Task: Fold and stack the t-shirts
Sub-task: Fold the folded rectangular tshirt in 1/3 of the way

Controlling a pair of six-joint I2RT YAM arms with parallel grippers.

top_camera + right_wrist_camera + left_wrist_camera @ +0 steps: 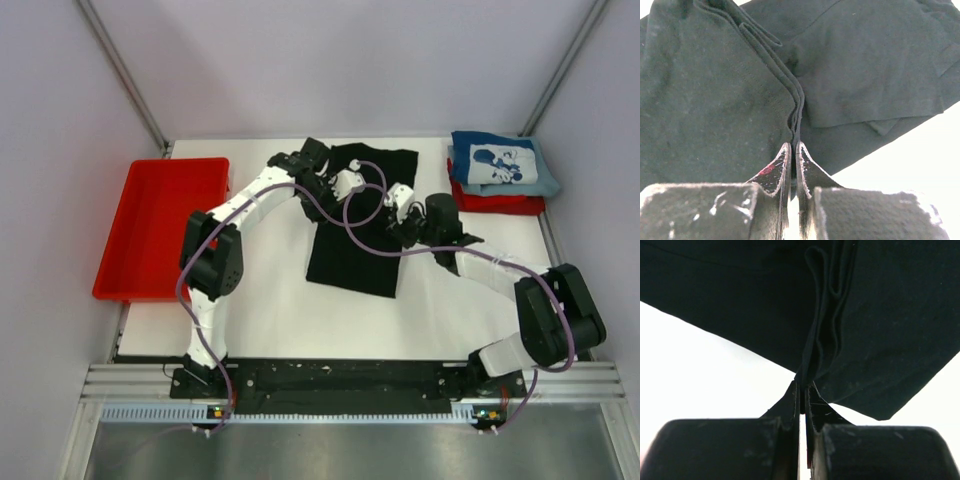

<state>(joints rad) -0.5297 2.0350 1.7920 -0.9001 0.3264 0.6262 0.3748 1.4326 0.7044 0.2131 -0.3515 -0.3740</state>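
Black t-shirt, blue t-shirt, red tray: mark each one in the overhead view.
black t-shirt point(352, 268): top external view, on its flat lower panel.
blue t-shirt point(500, 166): top external view, on its printed top face.
red tray point(160, 222): top external view, on its bare floor.

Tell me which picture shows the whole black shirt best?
The top camera: it shows nearly the whole black shirt. The wrist cameras show only folds of it pinched in the left tool and right tool.
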